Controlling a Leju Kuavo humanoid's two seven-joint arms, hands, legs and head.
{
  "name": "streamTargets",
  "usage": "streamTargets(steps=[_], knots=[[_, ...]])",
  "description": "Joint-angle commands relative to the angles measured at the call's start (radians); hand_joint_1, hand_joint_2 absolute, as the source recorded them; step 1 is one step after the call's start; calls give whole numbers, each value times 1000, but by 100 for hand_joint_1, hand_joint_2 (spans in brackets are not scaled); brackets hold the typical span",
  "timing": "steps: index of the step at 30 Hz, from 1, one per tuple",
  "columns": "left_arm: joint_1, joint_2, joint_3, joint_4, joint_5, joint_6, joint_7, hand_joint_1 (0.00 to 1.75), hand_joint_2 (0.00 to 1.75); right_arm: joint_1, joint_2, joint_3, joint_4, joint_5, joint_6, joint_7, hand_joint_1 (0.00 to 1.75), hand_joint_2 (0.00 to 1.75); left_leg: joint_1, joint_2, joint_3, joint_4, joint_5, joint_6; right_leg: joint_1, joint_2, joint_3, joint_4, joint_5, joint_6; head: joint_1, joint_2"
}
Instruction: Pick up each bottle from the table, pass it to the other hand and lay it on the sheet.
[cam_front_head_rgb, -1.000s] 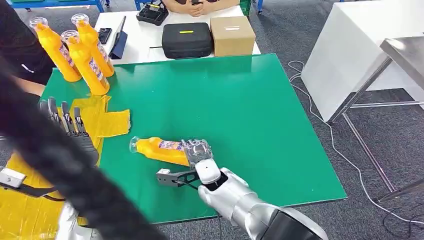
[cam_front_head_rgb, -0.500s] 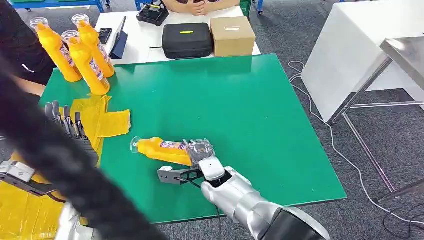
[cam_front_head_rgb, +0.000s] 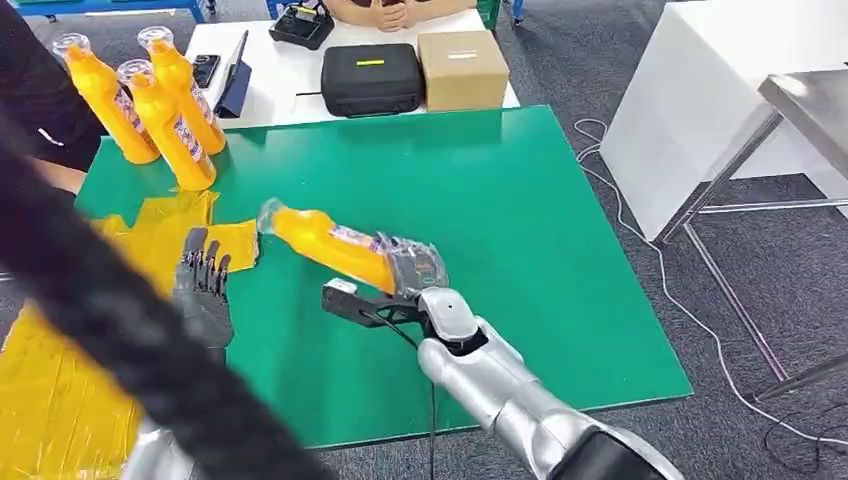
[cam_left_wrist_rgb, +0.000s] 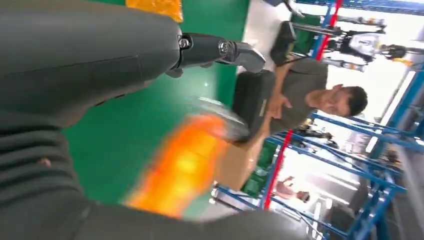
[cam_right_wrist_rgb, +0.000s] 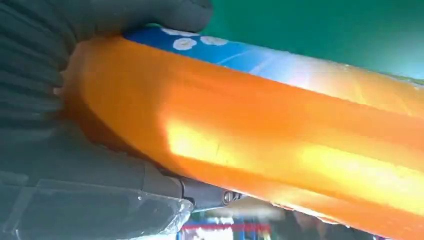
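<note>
- Right robot hand (cam_front_head_rgb: 412, 270): grips the base end of an orange bottle (cam_front_head_rgb: 325, 243), which hangs tilted above the green tabletop (cam_front_head_rgb: 520, 220), clear cap end towards the tabletop's left edge.
- Right wrist view: the fingers (cam_right_wrist_rgb: 150, 12) wrap the bottle's labelled body.
- Left robot hand (cam_front_head_rgb: 203, 285): holds nothing, fingers apart and raised, near the left edge beside the bottle's cap end; it does not touch the bottle.
- Yellow sheet (cam_front_head_rgb: 60, 400): lies over the near left corner of the tabletop; no bottle lies on the visible part.
- Three more orange bottles (cam_front_head_rgb: 165, 105): stand upright at the far left corner.
- Progress: the pick-up of this bottle appears complete; its hand-over and laying on the sheet are left, and the three standing bottles remain untouched, so the task seems at an early stage.
</note>
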Motion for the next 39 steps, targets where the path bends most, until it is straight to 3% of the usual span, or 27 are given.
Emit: streamTargets(steps=[1, 16, 21, 32, 39], knots=[[-31, -14, 39, 53, 2, -20, 21, 0, 175, 21, -49, 28, -223, -14, -8, 4, 175, 175, 0, -3, 3, -1, -2, -2, 1, -5, 4, -1, -3, 0, 0, 0], [-30, -27, 56, 34, -1, -6, 39, 0, 175, 38, -22, 49, -240, -2, 2, 5, 175, 175, 1, -1, -2, 0, -2, -2, 1, -2, -1, 0, -3, 0, 0, 0], [-13, -30, 71, 1, 0, -13, 44, 0, 175, 38, 11, 128, -223, 21, 42, -7, 175, 175, 1, 1, -1, -1, -3, -2, 1, 0, 0, 0, -3, -1, 0, 0], [48, -32, 53, -114, 104, -184, 101, 0, 175, 28, 76, 266, -109, 89, 112, 3, 175, 175, 1, 2, -2, -2, -2, -1, 1, 1, -2, -1, -2, 0, 0, 0], [48, -32, 53, -114, 104, -184, 101, 0, 175, 28, 76, 266, -109, 89, 112, 3, 175, 175, 2, -1, -2, -2, -2, -2, 1, -2, 0, -1, -3, -1, 0, 0]])
